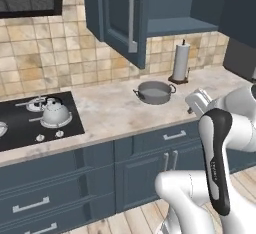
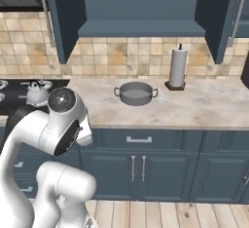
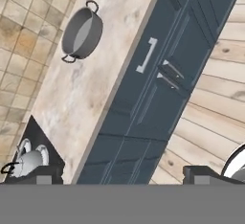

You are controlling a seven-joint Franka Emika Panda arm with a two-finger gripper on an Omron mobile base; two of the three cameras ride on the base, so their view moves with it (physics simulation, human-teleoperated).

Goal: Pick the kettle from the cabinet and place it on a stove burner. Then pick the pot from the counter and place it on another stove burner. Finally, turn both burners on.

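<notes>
The kettle (image 1: 55, 112) already sits on a stove burner (image 1: 56, 120) at the near right of the black cooktop (image 1: 20, 128), so the step in hand is, by my judgement, fetching the pot (image 1: 155, 92) — it stands alone on the beige marbled table (image 1: 115, 110), well apart from the cooktop and near the paper towel roll (image 1: 180, 62). The claw (image 3: 123, 176) hangs with its tips spread wide and nothing between them, pulled back over the table's front edge and looking down at the drawers. To do this well, I would bring the claw over the pot's rim beside one loop handle, and close on the wall rather than the thin handle — the pot is wide and shallow and could tip if pinched off-centre. The table is flat and bare around the pot, giving free approach. Above, the cabinet (image 2: 141, 8) stands open, its shelf bare; tan tiles back the wall, and wood planks cover the floor.
</notes>
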